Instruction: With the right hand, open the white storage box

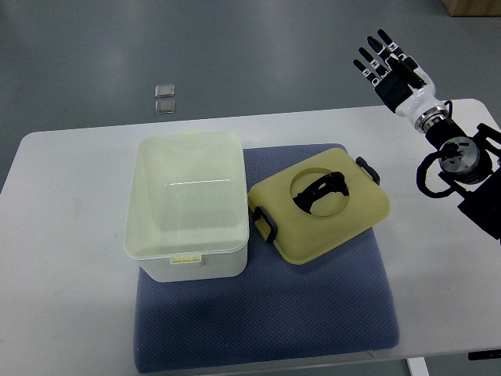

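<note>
Top view: lid (321, 205) lies beside box (188, 205), right hand (389, 69) spread.

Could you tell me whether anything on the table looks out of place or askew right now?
Yes: the yellow lid is off the white storage box and lies skewed beside it on the blue mat, overlapping the mat's right edge. The box stands open and looks empty. The right hand is raised beyond the table, fingers spread, holding nothing.

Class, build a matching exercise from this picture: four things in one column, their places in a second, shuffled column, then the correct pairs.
Things:
1. white storage box
2. lid
3. right hand
4. blue mat

Places:
A. raised past the table's far right corner
B. on the mat's left part, open
C. flat on the table
D. beside the box, on its right

Pairs: 1-B, 2-D, 3-A, 4-C
</note>
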`<state>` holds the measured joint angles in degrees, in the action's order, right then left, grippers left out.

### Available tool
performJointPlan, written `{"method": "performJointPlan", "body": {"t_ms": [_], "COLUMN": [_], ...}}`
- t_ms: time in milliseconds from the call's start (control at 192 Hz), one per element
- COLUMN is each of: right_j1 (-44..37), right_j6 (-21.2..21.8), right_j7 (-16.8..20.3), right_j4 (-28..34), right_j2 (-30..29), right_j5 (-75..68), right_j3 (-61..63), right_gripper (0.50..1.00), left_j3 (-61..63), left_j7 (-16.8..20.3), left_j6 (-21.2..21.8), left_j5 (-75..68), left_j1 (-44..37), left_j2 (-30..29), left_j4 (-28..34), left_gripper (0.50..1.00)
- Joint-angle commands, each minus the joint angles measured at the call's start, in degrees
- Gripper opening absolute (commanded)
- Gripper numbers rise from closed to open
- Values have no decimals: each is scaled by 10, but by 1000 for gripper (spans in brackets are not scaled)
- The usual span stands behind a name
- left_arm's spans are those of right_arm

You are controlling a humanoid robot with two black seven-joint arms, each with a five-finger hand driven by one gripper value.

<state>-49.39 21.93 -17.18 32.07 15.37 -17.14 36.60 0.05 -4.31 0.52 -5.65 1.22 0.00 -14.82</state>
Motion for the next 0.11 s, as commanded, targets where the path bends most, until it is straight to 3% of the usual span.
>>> {"method": "performJointPlan", "body": {"t_ms": [0, 104], "right_j1": [9, 11], "right_j6": [0, -2], "right_j7": [-15, -17], "right_j4": [-1, -3], "right_j2": [-10, -13], "right_j5": [0, -1], "right_j3": [0, 0], "right_gripper": [932, 930], "left_j3": [0, 0], "left_j7": [0, 0], "left_j6": [0, 0], "left_j5": [0, 0], "left_j1": [0, 0], "left_j2": [0, 0], "left_j4": [-1, -2], "left_gripper": [1000, 1000]}}
